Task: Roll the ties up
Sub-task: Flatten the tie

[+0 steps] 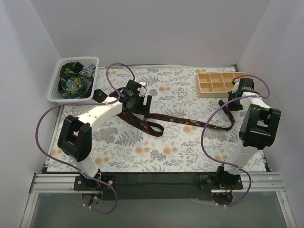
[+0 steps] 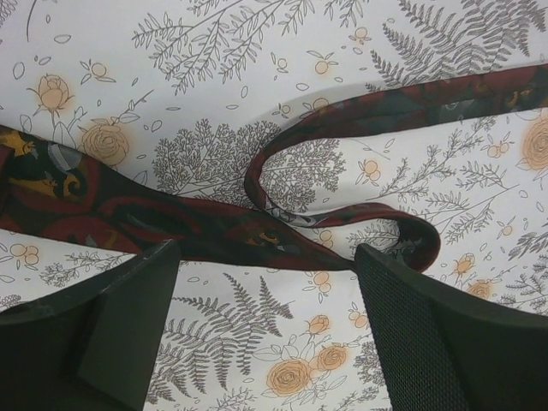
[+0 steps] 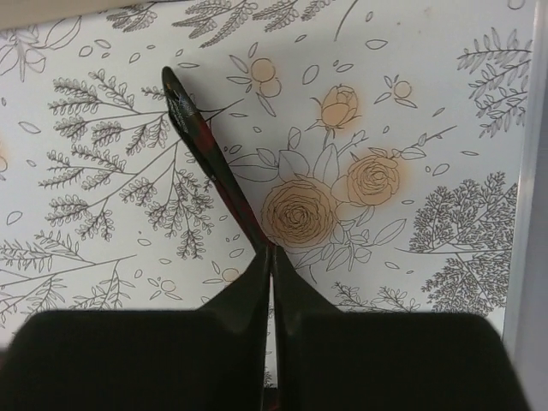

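A maroon tie (image 1: 185, 121) with small prints lies across the floral cloth, looped near its wide end. My left gripper (image 1: 139, 108) hovers over that wide end, open and empty. In the left wrist view the tie (image 2: 197, 224) runs just past the fingertips of the gripper (image 2: 265, 253) and curls into a loop on the right. My right gripper (image 1: 232, 103) is shut on the tie's narrow end. In the right wrist view the thin strip (image 3: 210, 163) runs edge-on into the closed gripper (image 3: 271, 253). Other dark ties (image 1: 72, 80) lie bunched in a basket.
A white mesh basket (image 1: 57, 76) stands at the back left corner. A wooden tray with compartments (image 1: 219, 83) stands at the back right, close to my right gripper. White walls enclose the table on three sides. Purple cables arc over both arms.
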